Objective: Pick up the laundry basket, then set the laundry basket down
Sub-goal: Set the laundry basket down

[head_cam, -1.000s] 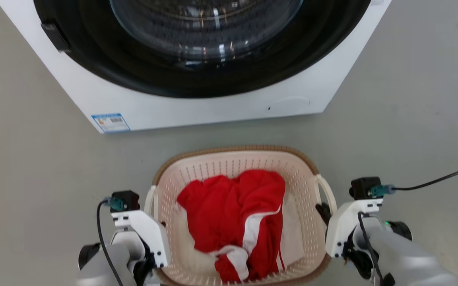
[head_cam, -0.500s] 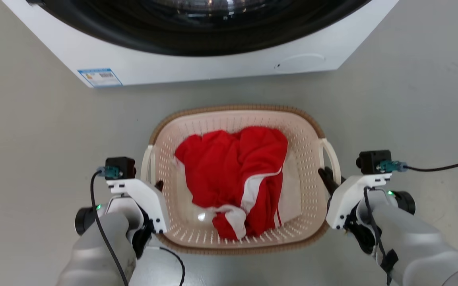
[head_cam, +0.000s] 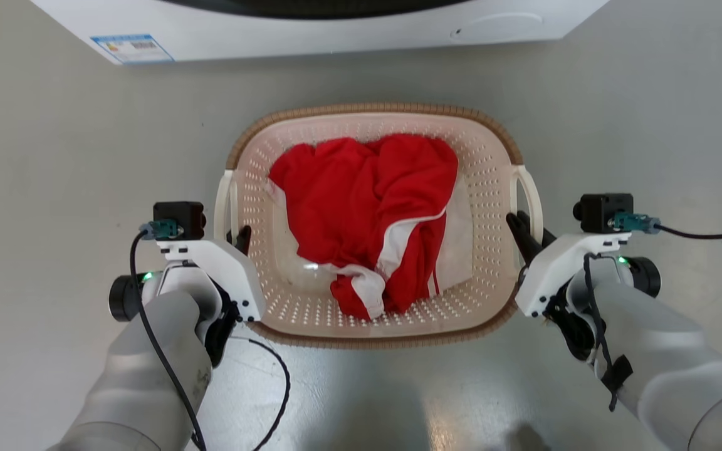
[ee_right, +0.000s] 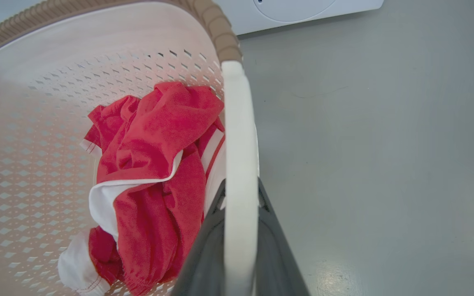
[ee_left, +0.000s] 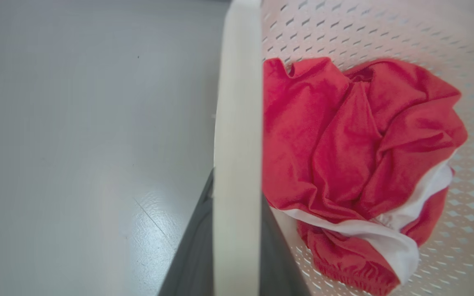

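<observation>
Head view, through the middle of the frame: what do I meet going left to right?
Left wrist camera → left gripper → red garment in the basket → right gripper → right wrist camera → black cable.

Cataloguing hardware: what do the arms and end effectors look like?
Pale grey forearms, white wrist brackets, black cameras with teal plugs and black cables, green lights. The left end effector and right end effector have long dark fingers.

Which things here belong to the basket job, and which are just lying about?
Job: laundry basket; left gripper, closed on its left handle; right gripper, closed on its right handle.
Just there: red and white clothes inside the basket; washing machine; grey floor.
</observation>
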